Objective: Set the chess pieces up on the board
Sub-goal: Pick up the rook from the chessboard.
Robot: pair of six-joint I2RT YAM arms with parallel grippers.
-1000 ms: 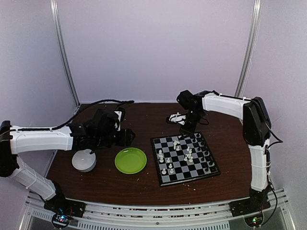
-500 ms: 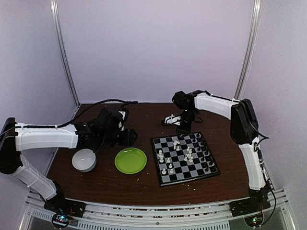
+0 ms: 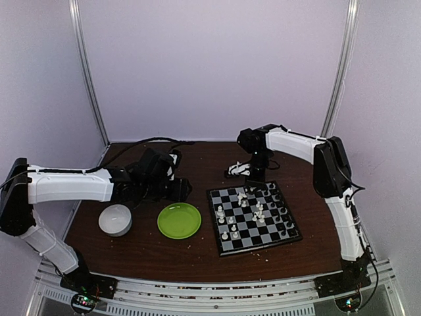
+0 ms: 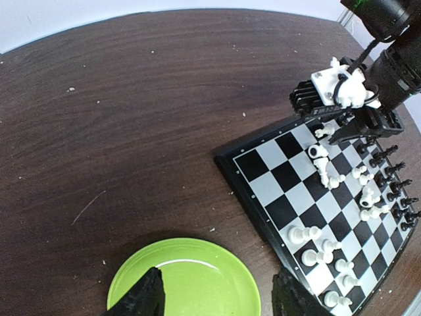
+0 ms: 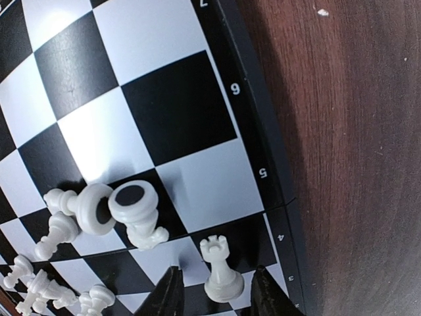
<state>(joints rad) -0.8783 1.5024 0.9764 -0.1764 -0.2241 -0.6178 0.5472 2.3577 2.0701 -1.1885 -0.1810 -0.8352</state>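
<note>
The board [image 3: 215, 225] lies right of centre, its edge also in the left wrist view [image 4: 250, 192] and the right wrist view [image 5: 262, 172]. Several white chess pieces [image 3: 238, 212] stand or lie scattered on it, and black pieces [image 3: 281, 209] line its right side. My right gripper [image 3: 254, 176] is low over the board's far edge, open, with a standing white rook [image 5: 220, 272] between its fingers [image 5: 170, 289], a gap showing on each side. Two white pieces [image 5: 135, 210] lie toppled beside it. My left gripper [image 3: 182, 189] is open and empty above the green plate [image 4: 191, 283].
A white bowl [image 3: 115, 219] stands left of the green plate [image 3: 179, 220]. Pale crumbs dot the dark wooden table [image 4: 99, 99]. A black cable [image 3: 141, 141] trails from the left arm toward the back wall.
My left gripper has shifted a little to the right, toward the plate. My right gripper has come down slightly onto the board's far edge.
</note>
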